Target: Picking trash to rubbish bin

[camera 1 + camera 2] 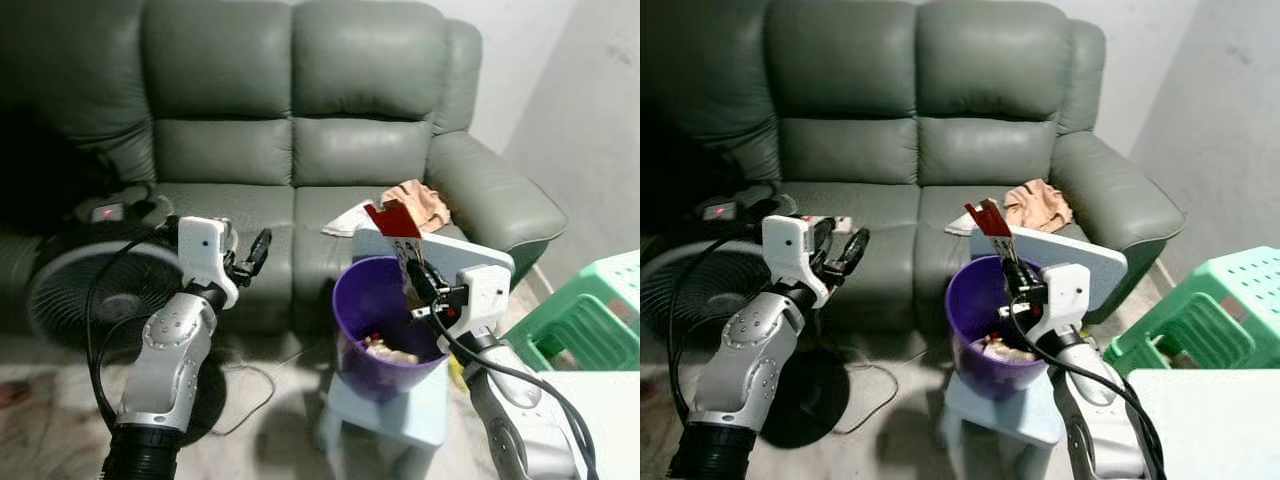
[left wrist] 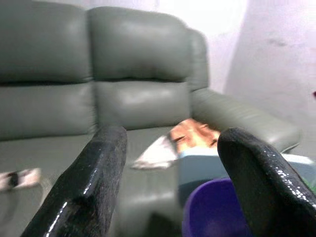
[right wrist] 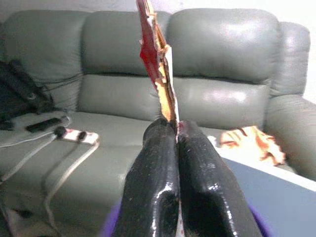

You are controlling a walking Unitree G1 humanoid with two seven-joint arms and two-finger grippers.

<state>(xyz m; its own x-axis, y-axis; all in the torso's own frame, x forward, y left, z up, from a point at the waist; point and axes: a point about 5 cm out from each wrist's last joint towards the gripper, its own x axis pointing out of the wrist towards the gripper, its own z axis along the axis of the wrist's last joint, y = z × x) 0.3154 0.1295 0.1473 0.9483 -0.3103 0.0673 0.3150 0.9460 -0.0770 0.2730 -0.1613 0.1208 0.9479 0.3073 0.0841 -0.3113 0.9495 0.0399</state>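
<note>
A purple rubbish bin [image 1: 352, 300] stands on a pale blue stool [image 1: 400, 412] before the sofa, with some trash [image 1: 388, 350] at its bottom. My right gripper [image 1: 414, 268] is above the bin's far rim, shut on a flat red and white wrapper [image 1: 395, 222] that sticks upward; the right wrist view has the wrapper [image 3: 157, 64] edge-on between the fingers [image 3: 207, 182]. My left gripper [image 1: 258, 250] hangs open to the left of the bin, holding nothing, its fingers [image 2: 89, 182] spread wide. An orange crumpled cloth [image 1: 420, 205] and a white paper [image 1: 345, 220] lie on the sofa seat.
The green leather sofa [image 1: 300, 130] fills the back. A black floor fan [image 1: 70, 285] with cables stands at the left, a power strip [image 3: 79, 136] on the seat. A green plastic stool [image 1: 595, 315] and a white surface [image 1: 590, 420] are at the right.
</note>
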